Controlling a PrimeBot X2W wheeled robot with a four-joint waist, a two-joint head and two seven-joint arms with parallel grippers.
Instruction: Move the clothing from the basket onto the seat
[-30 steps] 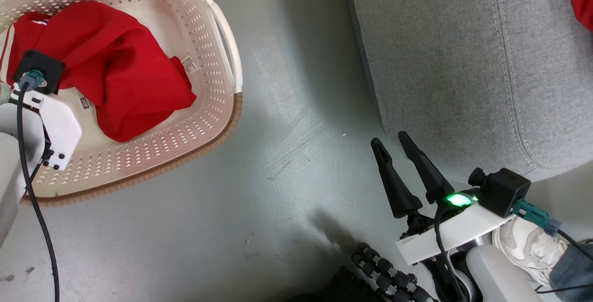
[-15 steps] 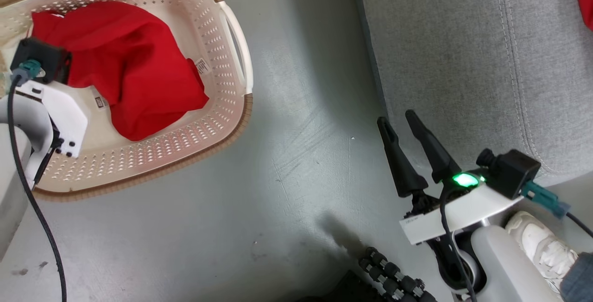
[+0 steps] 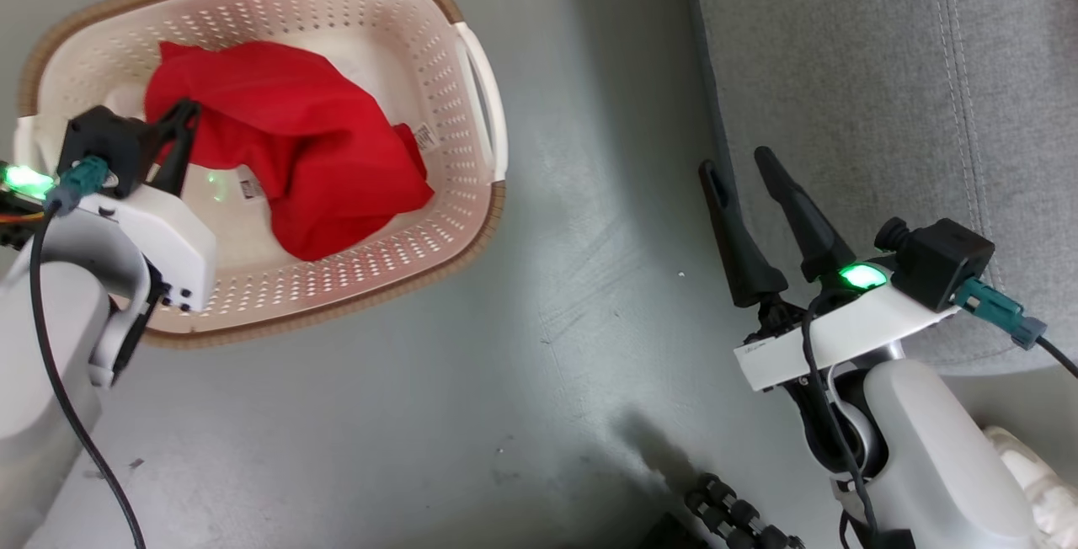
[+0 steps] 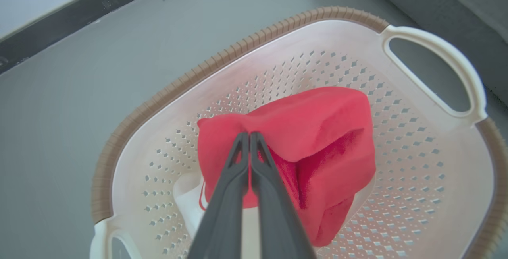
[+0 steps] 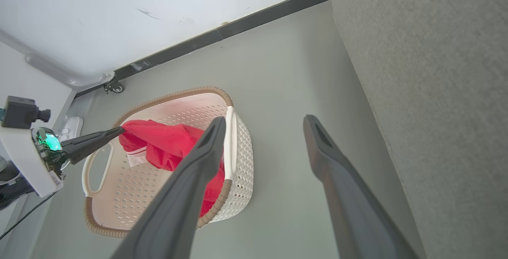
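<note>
Nothing can be read: the white tag (image 3: 425, 135) on the clothing (image 3: 320, 145) and the label (image 3: 248, 189) just beside it are too small.

The grey floor (image 3: 539, 305) carries the basket (image 3: 337, 279) and, nearby, the seat (image 3: 842, 52).

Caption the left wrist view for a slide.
Left gripper shut on a raised fold of the red clothing, inside the cream basket on the grey floor.

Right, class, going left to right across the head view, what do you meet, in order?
From the left: left gripper → clothing → basket, its right handle → floor → right gripper → seat.
</note>
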